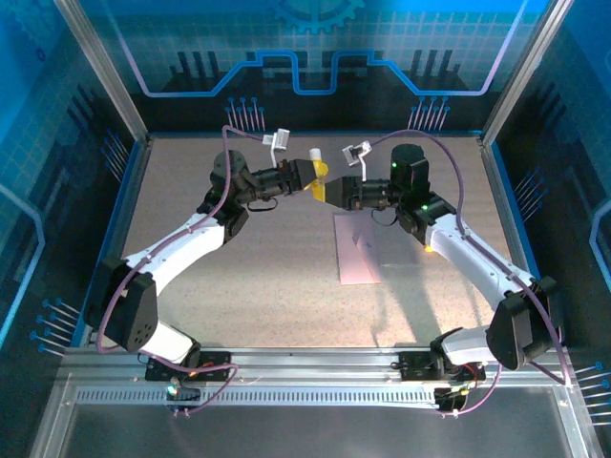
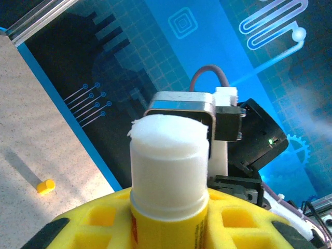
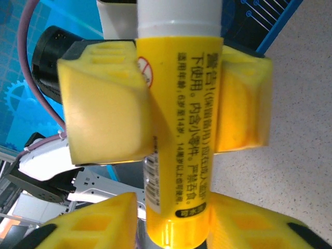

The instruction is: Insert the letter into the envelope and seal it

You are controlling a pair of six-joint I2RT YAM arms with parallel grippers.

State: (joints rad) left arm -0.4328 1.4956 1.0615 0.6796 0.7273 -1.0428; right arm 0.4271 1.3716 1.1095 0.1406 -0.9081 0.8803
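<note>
Meeting above the speckled beige table (image 1: 239,277), the left gripper (image 1: 307,177) and right gripper (image 1: 331,189) share a yellow plastic glue stick (image 1: 318,172). The step looks like preparing glue. The flat pale pink paper envelope (image 1: 357,250) lies beside the right arm, with the letter probably inside it. Blue circuit-patterned walls (image 1: 57,114) enclose the bench.

At the left wrist, yellow pads (image 2: 93,223) clamp the stick, its white glue bared. A small yellow cap (image 2: 45,187) lies on the table.

At the right wrist, that gripper's own pads (image 3: 88,223) flank the stick's base. Whether they pinch it I cannot tell. Next, the glue must reach the flap.
</note>
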